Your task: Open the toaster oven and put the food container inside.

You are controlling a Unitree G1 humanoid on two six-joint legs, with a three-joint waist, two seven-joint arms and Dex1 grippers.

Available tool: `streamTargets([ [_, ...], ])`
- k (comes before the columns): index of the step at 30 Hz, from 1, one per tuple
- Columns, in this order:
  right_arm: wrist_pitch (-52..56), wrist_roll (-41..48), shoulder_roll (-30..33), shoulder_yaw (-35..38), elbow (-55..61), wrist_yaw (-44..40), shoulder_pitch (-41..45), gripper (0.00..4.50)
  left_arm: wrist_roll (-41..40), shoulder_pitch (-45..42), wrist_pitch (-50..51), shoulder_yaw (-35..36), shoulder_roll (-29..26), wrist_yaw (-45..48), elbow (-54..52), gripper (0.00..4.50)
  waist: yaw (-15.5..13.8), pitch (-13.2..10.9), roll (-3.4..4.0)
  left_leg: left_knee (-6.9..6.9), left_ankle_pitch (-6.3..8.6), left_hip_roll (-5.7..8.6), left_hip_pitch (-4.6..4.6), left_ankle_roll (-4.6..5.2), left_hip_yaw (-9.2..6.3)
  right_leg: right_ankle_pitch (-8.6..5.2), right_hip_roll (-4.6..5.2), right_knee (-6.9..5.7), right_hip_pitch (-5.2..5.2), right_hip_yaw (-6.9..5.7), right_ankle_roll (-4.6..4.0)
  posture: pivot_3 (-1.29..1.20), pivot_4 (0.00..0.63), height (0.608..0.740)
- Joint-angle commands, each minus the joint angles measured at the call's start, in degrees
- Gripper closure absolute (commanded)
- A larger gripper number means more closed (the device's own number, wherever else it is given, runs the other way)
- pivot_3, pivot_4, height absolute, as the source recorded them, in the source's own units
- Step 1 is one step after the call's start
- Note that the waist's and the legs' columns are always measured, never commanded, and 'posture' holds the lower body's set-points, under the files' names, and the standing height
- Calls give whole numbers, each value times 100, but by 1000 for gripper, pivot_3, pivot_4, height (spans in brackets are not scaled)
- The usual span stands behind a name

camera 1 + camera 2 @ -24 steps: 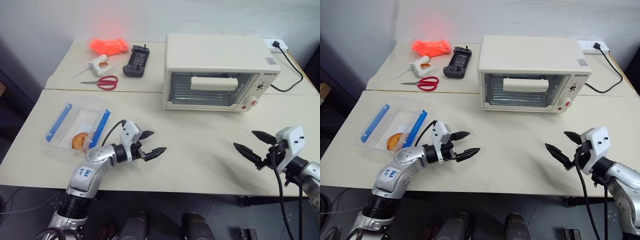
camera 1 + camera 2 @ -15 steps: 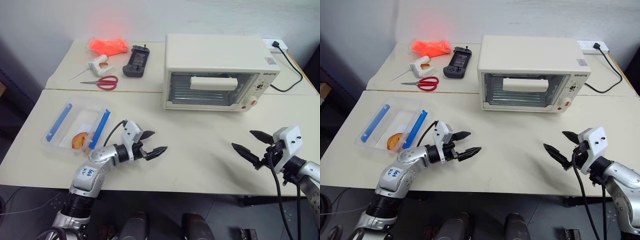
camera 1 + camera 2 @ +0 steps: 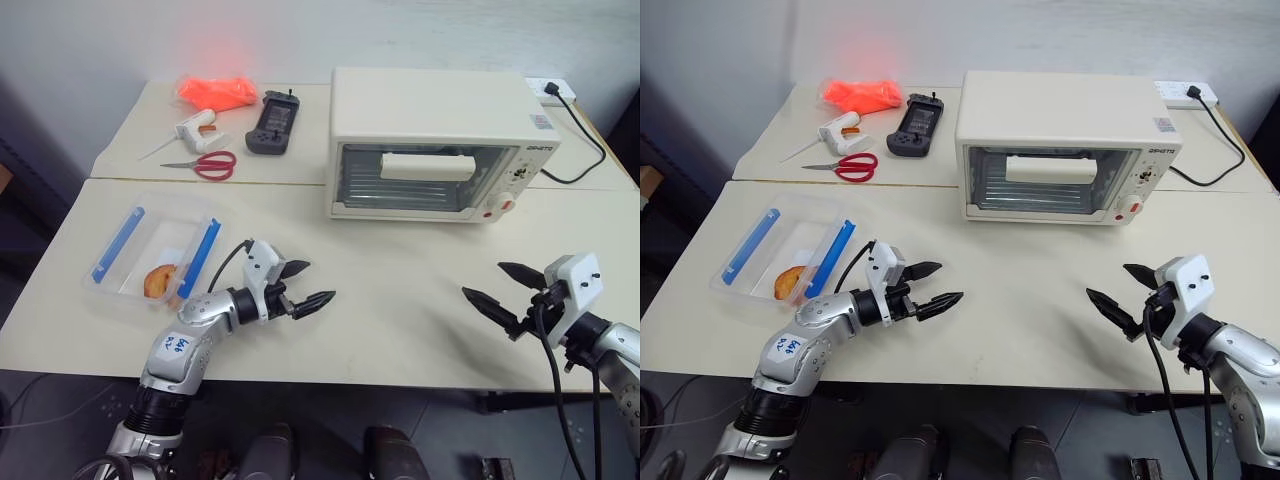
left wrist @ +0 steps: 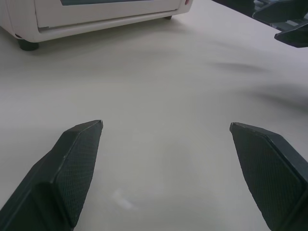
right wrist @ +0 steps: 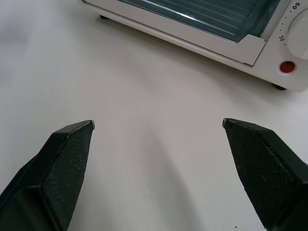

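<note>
From the head view, the toaster oven (image 3: pixel 440 145) sits door closed at the table's (image 3: pixel 400 320) far side, and the food container (image 3: pixel 155 252) lies near the left edge. The left gripper (image 3: pixel 305 284) hovers beside it, jaws spread, empty. The right gripper (image 3: pixel 505 284) is likewise spread. In the left wrist view, the fingers (image 4: pixel 72 168) stand wide over bare tabletop. In the right wrist view, the oven's red button (image 5: pixel 287 66) shows, its dial markings easy to read.
</note>
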State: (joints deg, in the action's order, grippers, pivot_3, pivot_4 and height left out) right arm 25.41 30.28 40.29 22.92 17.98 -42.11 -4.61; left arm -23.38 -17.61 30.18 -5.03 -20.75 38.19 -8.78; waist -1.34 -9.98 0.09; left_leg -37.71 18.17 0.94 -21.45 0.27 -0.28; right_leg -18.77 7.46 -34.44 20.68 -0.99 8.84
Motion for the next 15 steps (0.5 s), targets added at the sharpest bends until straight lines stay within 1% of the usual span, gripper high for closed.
streamTargets([
  [1, 123, 203, 88, 119, 272, 31, 187, 35, -523, -299, 329, 225, 41, 162, -405, 0, 0, -1, -2, -1, 0, 0, 0, 0, 0, 0, 0, 0, 0, 0, 0, 0, 150, 740],
  [4, 342, 449, 97, 161, 388, 88, 486, 35, -833, -577, 616, 195, -21, 431, -542, 0, 2, -3, -4, -4, -1, -2, -1, -1, -2, 0, -1, -2, 0, -1, 0, 0, 150, 740],
  [9, 712, 659, 222, 58, 452, 137, 1078, 35, -1023, -1151, 908, 135, -132, 701, -640, 0, 4, -3, -4, -8, -2, -1, -1, -2, -2, 0, -2, -7, 0, -2, 0, 0, 150, 740],
  [15, 1048, 690, 371, -246, 116, 151, 2101, 35, -1098, -1830, 1055, 240, -755, 1103, -1079, 0, 32, -14, -12, -8, -2, -1, -8, -2, -2, 0, -5, -4, 6, -3, 0, 0, 150, 740],
])
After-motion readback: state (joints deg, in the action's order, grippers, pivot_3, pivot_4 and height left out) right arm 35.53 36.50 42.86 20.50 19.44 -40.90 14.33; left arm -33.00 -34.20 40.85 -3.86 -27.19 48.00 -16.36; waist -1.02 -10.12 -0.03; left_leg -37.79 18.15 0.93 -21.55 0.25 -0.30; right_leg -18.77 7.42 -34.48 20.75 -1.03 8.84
